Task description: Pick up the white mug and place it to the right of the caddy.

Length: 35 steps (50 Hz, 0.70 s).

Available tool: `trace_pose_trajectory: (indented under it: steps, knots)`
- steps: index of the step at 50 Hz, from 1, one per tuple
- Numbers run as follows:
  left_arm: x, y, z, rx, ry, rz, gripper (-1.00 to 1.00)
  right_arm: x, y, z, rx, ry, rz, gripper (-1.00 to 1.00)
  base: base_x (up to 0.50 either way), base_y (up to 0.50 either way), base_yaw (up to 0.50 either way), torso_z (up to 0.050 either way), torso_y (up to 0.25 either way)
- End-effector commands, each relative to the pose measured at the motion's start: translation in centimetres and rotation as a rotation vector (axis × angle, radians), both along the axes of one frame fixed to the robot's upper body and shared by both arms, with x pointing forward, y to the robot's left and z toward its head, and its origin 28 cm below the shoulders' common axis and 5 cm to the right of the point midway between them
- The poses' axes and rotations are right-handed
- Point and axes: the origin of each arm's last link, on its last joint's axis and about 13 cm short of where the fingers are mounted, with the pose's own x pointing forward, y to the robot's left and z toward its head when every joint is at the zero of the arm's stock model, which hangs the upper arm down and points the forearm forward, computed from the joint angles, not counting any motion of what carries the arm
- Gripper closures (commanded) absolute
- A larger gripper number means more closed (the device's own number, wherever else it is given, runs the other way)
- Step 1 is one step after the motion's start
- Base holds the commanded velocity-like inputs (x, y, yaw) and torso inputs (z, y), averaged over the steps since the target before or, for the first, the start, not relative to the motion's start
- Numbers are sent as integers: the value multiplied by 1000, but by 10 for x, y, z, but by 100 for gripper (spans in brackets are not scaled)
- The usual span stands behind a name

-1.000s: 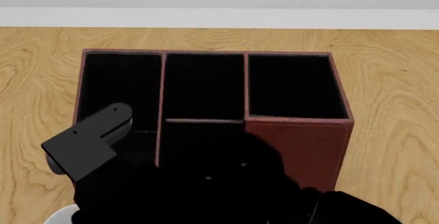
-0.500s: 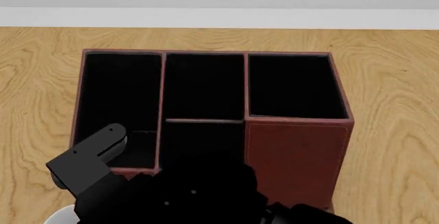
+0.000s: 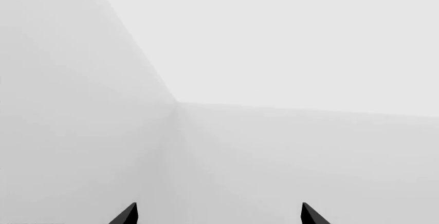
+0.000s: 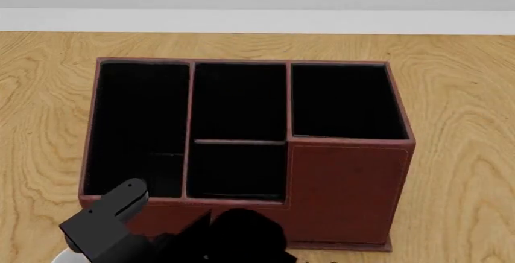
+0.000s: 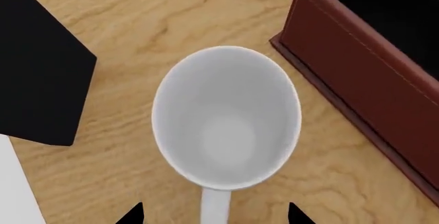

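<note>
Right fingers (image 5: 130,215) spread over white mug (image 5: 226,118), upright beside caddy (image 5: 363,75)

The caddy (image 4: 241,142) takes up the middle of the wooden table (image 4: 459,94), its tall right block the main thing in the way of anything crossing from left to right. To its right and behind it, the wood lies open right up to the far wall. At the near left, the white mug (image 5: 226,116) stands upright close beside the caddy's base, a thin strip of wood between them. A flat black object (image 5: 34,75) lies on its other side, perhaps a book. Above the mug's mouth the way is unblocked.
</note>
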Motion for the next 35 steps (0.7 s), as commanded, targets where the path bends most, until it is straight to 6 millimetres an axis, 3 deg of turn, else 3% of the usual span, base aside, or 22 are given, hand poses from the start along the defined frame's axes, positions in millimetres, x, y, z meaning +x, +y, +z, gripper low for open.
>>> trace_pose_trajectory:
  steps: [1,35]
  knots:
    - [0,0,-1,-4,1,2,-100,-5,1,-16,-21,28,5,-100,0,0,0,0,0]
    - [2,3,-5,-10,13,16,-100,9,4,-52,-60,49,-26,-100,0,0,0,0,0]
